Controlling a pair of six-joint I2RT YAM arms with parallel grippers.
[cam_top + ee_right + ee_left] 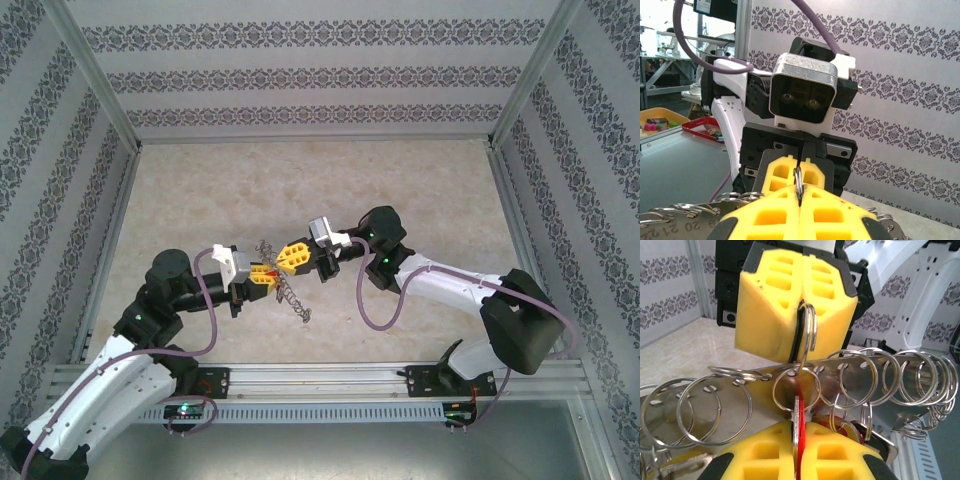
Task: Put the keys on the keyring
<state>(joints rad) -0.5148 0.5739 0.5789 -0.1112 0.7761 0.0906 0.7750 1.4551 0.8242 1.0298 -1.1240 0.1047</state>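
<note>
left gripper (798, 442) pinched tight on a key (797, 407) with red on it, blade upright between the pads. right gripper (801, 325) clamped on one ring of the keyring (875, 372), which hangs between both grippers over mid table (420, 180).

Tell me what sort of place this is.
Probably a lab robot cell, not a home. Wallpapered panels on an aluminium frame box in a table. The left arm and right arm are bolted to a rail. A red tray sits outside the walls.
</note>
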